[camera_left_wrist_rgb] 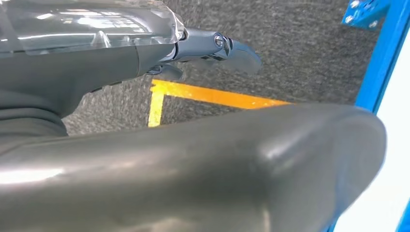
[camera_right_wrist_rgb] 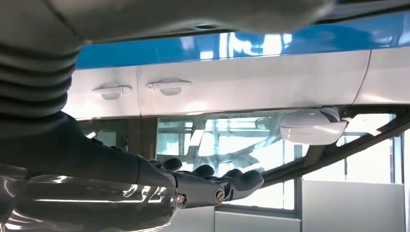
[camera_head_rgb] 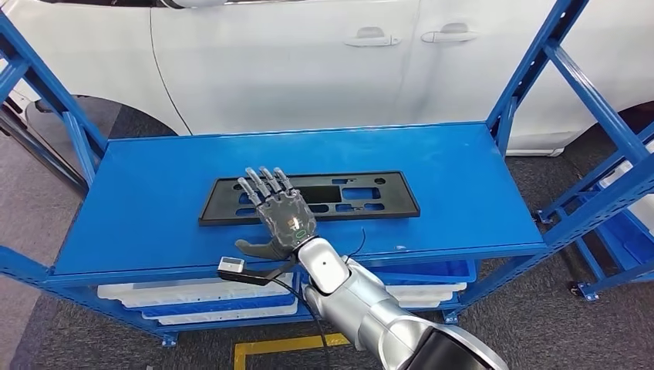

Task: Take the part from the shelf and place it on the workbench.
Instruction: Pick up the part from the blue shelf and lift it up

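Note:
A flat black plastic part (camera_head_rgb: 362, 196) with several cut-outs lies lengthwise on the blue shelf top (camera_head_rgb: 154, 200). My right hand (camera_head_rgb: 281, 216) hovers palm down over the part's left end, fingers spread and straight, holding nothing. I cannot tell whether it touches the part. In the right wrist view the same hand (camera_right_wrist_rgb: 145, 183) reaches out flat with its fingers (camera_right_wrist_rgb: 237, 181) extended toward the white car. My left hand (camera_left_wrist_rgb: 121, 58) hangs over the grey floor with its fingers (camera_left_wrist_rgb: 232, 48) stretched out and nothing in them.
A white car (camera_head_rgb: 308, 62) stands close behind the shelf. Blue uprights (camera_head_rgb: 532, 69) rise at the shelf's corners, and another blue rack (camera_head_rgb: 617, 193) stands to the right. White bins (camera_head_rgb: 193, 297) sit on the level below. Yellow tape (camera_head_rgb: 285, 347) marks the carpet.

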Motion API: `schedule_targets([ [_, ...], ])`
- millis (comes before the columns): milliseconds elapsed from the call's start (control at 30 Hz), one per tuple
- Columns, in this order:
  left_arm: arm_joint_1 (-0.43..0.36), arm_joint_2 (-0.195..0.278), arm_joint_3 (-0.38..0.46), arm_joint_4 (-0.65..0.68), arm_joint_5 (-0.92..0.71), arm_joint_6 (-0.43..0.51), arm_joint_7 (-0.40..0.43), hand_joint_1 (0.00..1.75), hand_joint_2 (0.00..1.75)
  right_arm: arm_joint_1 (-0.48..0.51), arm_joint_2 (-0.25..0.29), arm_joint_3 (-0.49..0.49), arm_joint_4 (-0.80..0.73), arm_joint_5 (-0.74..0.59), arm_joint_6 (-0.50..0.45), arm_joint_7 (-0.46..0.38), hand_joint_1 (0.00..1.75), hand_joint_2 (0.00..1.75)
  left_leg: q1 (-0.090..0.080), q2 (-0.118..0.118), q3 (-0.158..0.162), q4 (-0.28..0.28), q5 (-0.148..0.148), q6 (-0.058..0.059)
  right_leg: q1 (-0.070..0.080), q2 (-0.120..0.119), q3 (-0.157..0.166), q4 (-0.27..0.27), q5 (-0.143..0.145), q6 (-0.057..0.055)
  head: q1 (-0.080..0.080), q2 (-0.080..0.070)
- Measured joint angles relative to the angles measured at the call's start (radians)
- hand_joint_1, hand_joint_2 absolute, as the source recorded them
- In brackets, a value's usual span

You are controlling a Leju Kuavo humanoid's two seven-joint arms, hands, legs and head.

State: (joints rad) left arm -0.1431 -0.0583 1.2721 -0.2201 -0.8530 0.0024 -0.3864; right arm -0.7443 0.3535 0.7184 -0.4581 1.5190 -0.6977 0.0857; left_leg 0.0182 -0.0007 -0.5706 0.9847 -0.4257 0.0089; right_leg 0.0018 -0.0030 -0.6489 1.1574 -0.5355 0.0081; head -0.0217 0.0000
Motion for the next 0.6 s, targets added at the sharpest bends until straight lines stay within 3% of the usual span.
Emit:
schedule_targets([
  [67, 0.000, 0.000, 0.000, 0.000, 0.000, 0.000, 0.000, 0.00, 0.00, 0.002, -0.007, -0.012, 0.001, 0.001, 0.000, 0.001, 0.00, 1.75, -0.001, -0.002, -0.003, 0.003, 0.000, 0.002, -0.003, 0.001, -0.065, 0.129, -0.045, 0.004, 0.000, 0.000],
  [100, 0.001, 0.000, 0.000, 0.000, 0.000, 0.000, 0.000, 0.00, 0.00, 0.003, -0.010, -0.017, 0.001, 0.001, 0.000, 0.002, 0.00, 1.75, -0.001, -0.003, -0.004, 0.005, 0.000, 0.001, -0.004, 0.001, -0.077, 0.148, -0.041, 0.004, 0.000, 0.000],
  [133, 0.001, 0.000, 0.000, 0.000, 0.000, 0.000, 0.000, 0.00, 0.00, 0.004, -0.013, -0.021, 0.001, 0.002, 0.000, 0.003, 0.00, 1.75, -0.001, -0.005, -0.005, 0.007, -0.001, 0.001, -0.005, 0.001, -0.068, 0.125, -0.017, 0.003, 0.000, 0.000],
  [233, -0.002, -0.001, -0.003, 0.000, -0.004, 0.000, 0.000, 0.00, 0.00, 0.000, -0.018, -0.031, 0.001, 0.011, 0.000, 0.009, 0.00, 1.75, -0.002, -0.010, -0.005, 0.013, -0.005, -0.007, -0.004, 0.003, 0.028, -0.084, 0.080, -0.007, 0.000, 0.000],
  [300, -0.004, -0.001, -0.006, 0.000, -0.006, 0.000, 0.002, 0.00, 0.00, -0.002, -0.020, -0.034, 0.001, 0.025, 0.000, 0.019, 0.00, 1.75, -0.004, -0.011, -0.009, 0.015, -0.006, -0.017, 0.000, 0.005, 0.053, -0.143, 0.094, -0.014, -0.001, 0.000],
  [400, -0.004, 0.000, -0.010, 0.000, -0.007, 0.000, 0.005, 0.00, 0.00, -0.005, -0.024, -0.036, 0.001, 0.042, 0.000, 0.039, 0.00, 1.75, -0.002, -0.009, -0.010, 0.017, -0.010, -0.034, 0.000, 0.005, 0.052, -0.148, 0.098, -0.030, -0.001, 0.000],
  [467, -0.005, 0.000, -0.014, 0.000, -0.008, -0.001, 0.007, 0.00, 0.00, -0.008, -0.025, -0.036, 0.001, 0.047, 0.000, 0.049, 0.00, 1.75, -0.001, -0.006, -0.033, 0.073, -0.049, -0.044, -0.005, 0.003, 0.054, -0.154, 0.102, -0.041, -0.002, 0.000],
  [533, -0.005, 0.000, -0.018, 0.000, -0.009, -0.001, 0.010, 0.00, 0.00, -0.010, -0.027, -0.036, 0.003, 0.049, 0.000, 0.057, 0.00, 1.75, 0.001, -0.004, -0.091, 0.205, -0.117, -0.051, -0.004, 0.002, 0.054, -0.154, 0.102, -0.046, -0.003, 0.000],
  [567, -0.004, 0.000, -0.019, 0.000, -0.009, -0.001, 0.010, 0.00, 0.00, -0.010, -0.030, -0.036, 0.005, 0.050, 0.000, 0.060, 0.00, 1.75, 0.001, -0.005, -0.120, 0.269, -0.141, -0.053, -0.002, 0.001, 0.053, -0.154, 0.102, -0.046, -0.003, 0.000],
  [600, -0.003, 0.000, -0.020, 0.000, -0.009, -0.001, 0.011, 0.00, 0.00, -0.010, -0.032, -0.035, 0.008, 0.050, 0.000, 0.063, 0.00, 1.75, 0.001, -0.004, -0.137, 0.304, -0.147, -0.053, -0.001, 0.001, 0.054, -0.154, 0.102, -0.047, -0.003, 0.000],
])
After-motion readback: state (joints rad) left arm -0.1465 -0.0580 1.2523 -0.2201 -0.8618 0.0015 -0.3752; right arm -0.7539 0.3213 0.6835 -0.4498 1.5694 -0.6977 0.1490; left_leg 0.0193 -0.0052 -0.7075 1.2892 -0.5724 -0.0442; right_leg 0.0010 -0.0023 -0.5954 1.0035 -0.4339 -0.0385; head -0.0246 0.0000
